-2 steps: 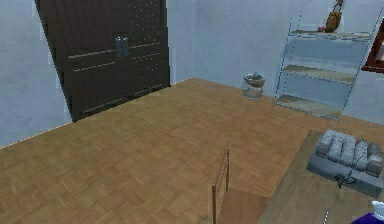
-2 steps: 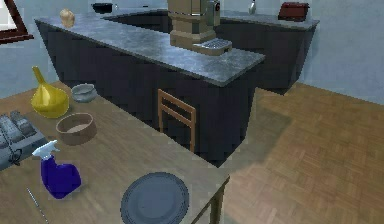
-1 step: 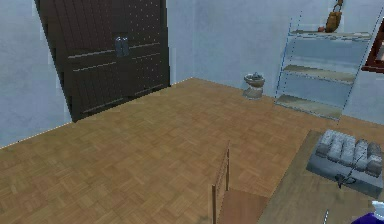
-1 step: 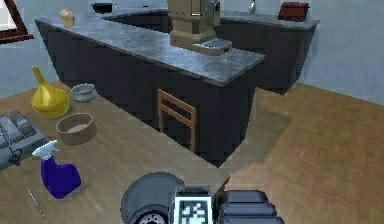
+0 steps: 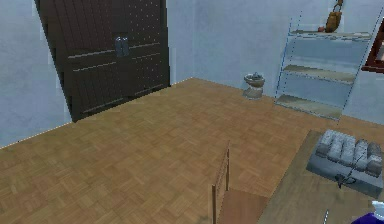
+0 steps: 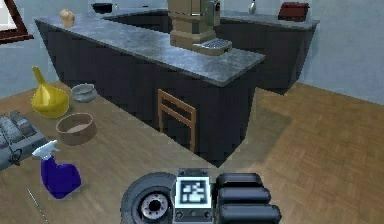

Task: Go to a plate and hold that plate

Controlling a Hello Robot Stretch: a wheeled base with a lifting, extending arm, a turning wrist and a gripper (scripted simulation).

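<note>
**Robot beside a desk full of things**

A blue spray bottle (image 6: 58,178) stands on the wooden desk (image 6: 108,165). Just behind the bottle lies a round tan dish (image 6: 75,125); I cannot tell if it is the plate. Farther behind the bottle sit a grey bowl (image 6: 83,92) and a yellow flask (image 6: 47,95). A grey lumpy thing (image 6: 12,138) lies beside the bottle at the desk's edge. Past the bottle, a wooden chair (image 6: 177,115) stands against a dark kitchen island (image 6: 150,70). The jaws sit low near the bottle, by a white square with black marks (image 6: 195,192). I cannot tell if they hold anything.
</note>
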